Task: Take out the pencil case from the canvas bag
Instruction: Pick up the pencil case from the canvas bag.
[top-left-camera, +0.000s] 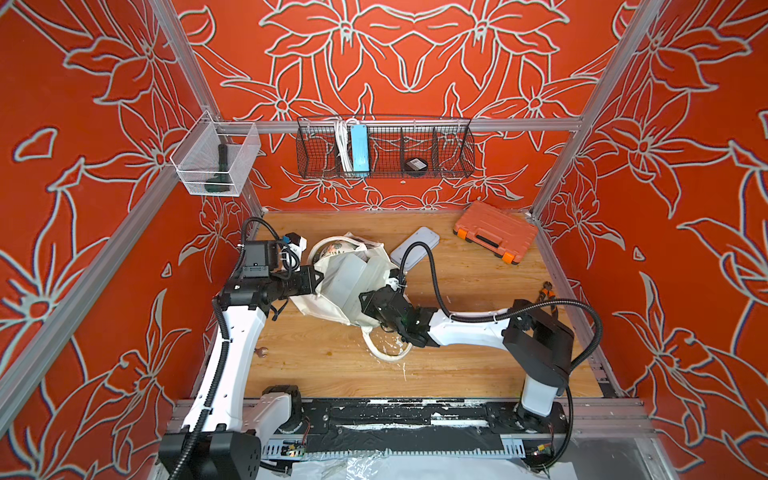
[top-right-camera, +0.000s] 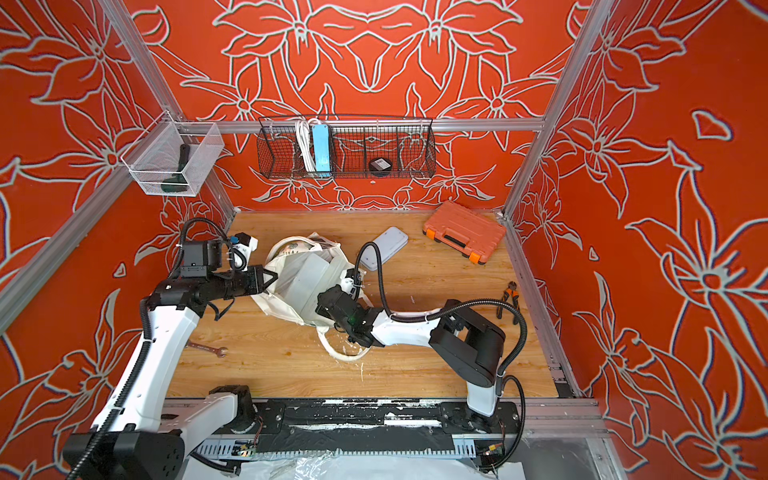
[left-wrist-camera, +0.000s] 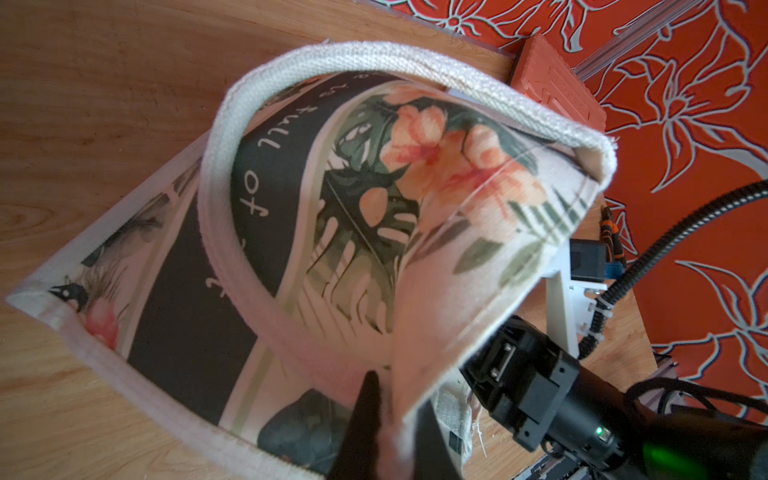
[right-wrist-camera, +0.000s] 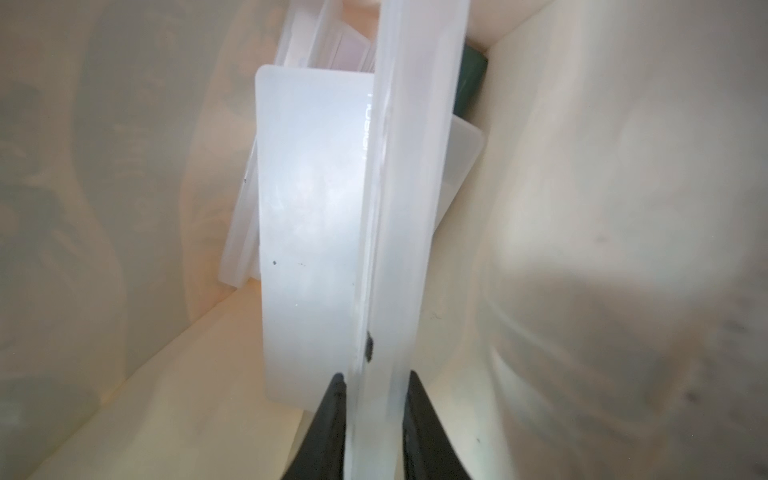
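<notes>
Both top views: canvas bag (top-left-camera: 309, 305) slumped on tabletop (top-left-camera: 457, 353), centre, mouth spread open. Your left end effector (top-left-camera: 319, 277) clamped on bag's left rim. Your right end effector (top-left-camera: 365, 300) reaches into mouth, among pale plastic boxes (top-left-camera: 347, 274). Grey flat box (top-left-camera: 415, 246) just beyond bag; orange toolbox (top-left-camera: 494, 232) in far right corner.

Left wrist: fingers (left-wrist-camera: 365, 415) shut on floral cloth, white handle (left-wrist-camera: 374, 58) arching over printed panel.

Right wrist: you see fingers (right-wrist-camera: 332, 424) opening around edge of translucent pencil case (right-wrist-camera: 399, 208), case inside bag, second pale box (right-wrist-camera: 307, 208) beside it.
</notes>
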